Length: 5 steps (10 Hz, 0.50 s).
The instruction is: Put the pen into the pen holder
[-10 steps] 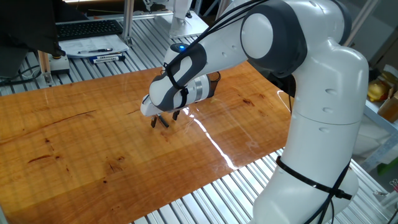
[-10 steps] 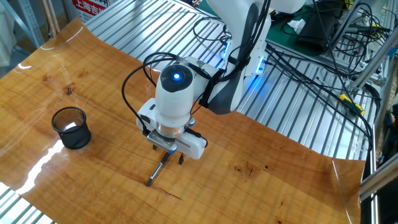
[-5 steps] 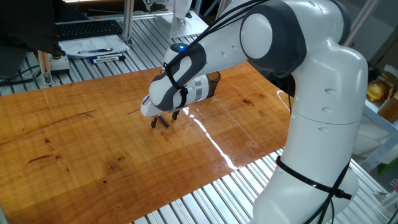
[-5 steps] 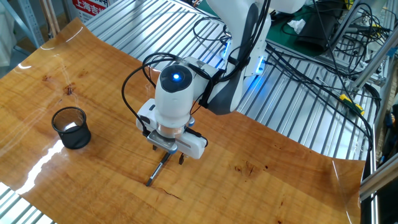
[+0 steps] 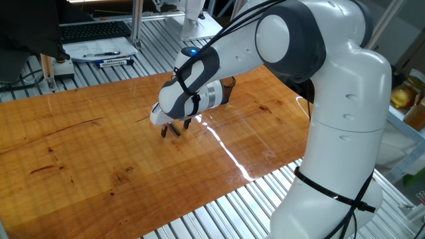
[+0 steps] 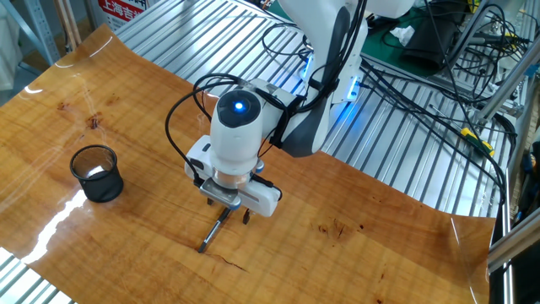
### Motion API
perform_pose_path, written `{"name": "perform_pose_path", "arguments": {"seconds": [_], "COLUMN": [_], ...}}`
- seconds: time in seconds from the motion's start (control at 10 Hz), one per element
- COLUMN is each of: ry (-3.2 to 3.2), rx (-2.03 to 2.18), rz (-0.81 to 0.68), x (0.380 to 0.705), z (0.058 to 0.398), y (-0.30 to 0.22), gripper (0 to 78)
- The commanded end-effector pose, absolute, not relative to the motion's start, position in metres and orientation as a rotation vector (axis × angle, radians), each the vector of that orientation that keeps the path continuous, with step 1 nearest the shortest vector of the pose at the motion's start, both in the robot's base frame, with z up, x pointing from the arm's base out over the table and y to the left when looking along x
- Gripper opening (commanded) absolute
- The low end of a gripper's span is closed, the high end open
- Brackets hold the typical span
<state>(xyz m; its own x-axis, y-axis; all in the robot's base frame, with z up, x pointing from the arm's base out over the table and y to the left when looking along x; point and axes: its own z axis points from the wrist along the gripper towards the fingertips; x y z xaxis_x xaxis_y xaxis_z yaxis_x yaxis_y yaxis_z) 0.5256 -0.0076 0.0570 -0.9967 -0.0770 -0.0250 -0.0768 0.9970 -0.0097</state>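
The thin black pen lies flat on the wooden table, pointing toward the near edge. My gripper is down at the pen's upper end, with one finger on each side of it. The jaws stand apart and look open. The pen rests on the wood. The black wire-mesh pen holder stands upright to the left, well apart from the gripper. In the one fixed view my gripper is low over the table and hides part of the pen. I cannot make out the holder there.
The wooden tabletop lies on a ribbed metal bench. Cables trail behind the arm. A keyboard and white-and-blue markers lie beyond the table's far edge. The arm's large white base stands at the right.
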Motion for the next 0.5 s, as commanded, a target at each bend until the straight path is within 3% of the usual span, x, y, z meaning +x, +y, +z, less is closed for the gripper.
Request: {"name": "perform_pose_path", "arguments": {"seconds": [0.1,0.3,0.4,0.5], "ry": [3.111,3.111,3.110,3.110], "rx": [-0.123,-0.127,-0.133,-0.133], "rz": [-0.016,-0.018,-0.018,-0.018], "x": [0.5270,0.5270,0.5270,0.5270], "z": [0.0581,0.0581,0.0581,0.0581], "y": [-0.0078,-0.0078,-0.0078,-0.0078], "gripper": [77.4,77.4,1.1,1.1]}}
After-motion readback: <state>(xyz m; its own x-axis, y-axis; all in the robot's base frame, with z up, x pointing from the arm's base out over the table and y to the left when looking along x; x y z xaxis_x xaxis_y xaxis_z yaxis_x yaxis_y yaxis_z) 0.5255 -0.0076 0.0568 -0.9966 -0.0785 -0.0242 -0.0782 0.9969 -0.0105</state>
